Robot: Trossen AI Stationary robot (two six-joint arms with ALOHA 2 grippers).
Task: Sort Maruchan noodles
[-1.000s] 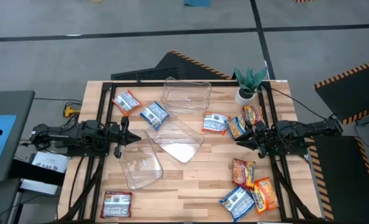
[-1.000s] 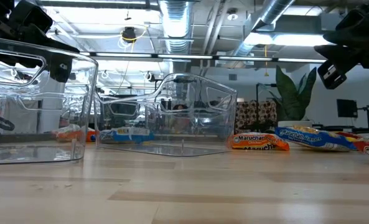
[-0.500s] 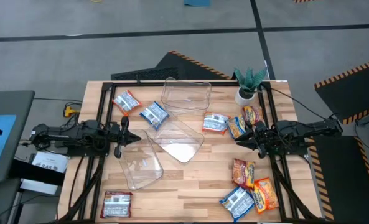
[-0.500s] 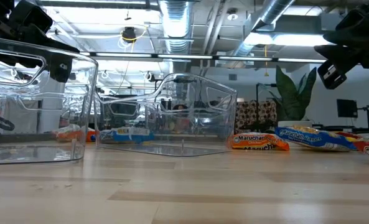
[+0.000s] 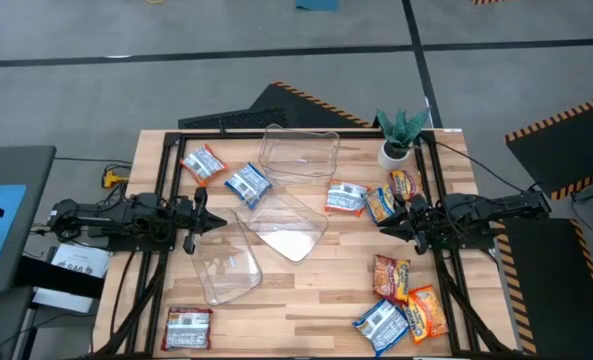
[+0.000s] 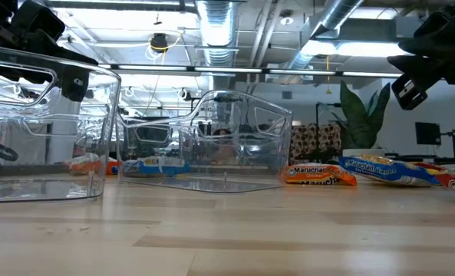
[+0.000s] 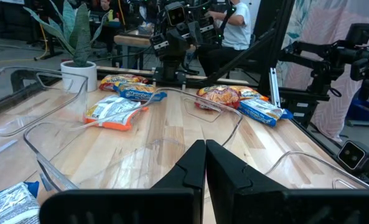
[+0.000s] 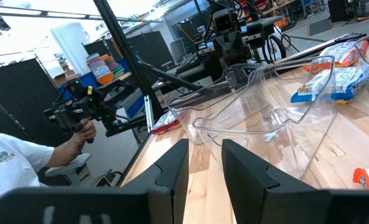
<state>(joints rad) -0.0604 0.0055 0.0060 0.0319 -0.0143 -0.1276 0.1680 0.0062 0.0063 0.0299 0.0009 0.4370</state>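
Several Maruchan noodle packets lie flat on the wooden table. An orange-and-white one and a blue-and-white one sit at the far left, another (image 5: 347,198) beside orange ones (image 5: 381,205) (image 5: 406,183) at the far right. More orange packets (image 5: 391,277) and a blue one (image 5: 381,322) lie near right, and a red-and-white one (image 5: 188,328) near left. My left gripper (image 5: 204,212) (image 7: 205,149) hovers shut at the left, beside a clear bin. My right gripper (image 5: 384,216) (image 8: 204,155) hovers open over the right side, next to the orange packets.
Three clear plastic bins stand mid-table: one at the far side (image 5: 298,153), one in the centre (image 5: 286,225), one toward the near left (image 5: 226,262). A potted plant (image 5: 398,135) stands at the far right corner. A person (image 8: 22,162) sits beyond the table's left edge.
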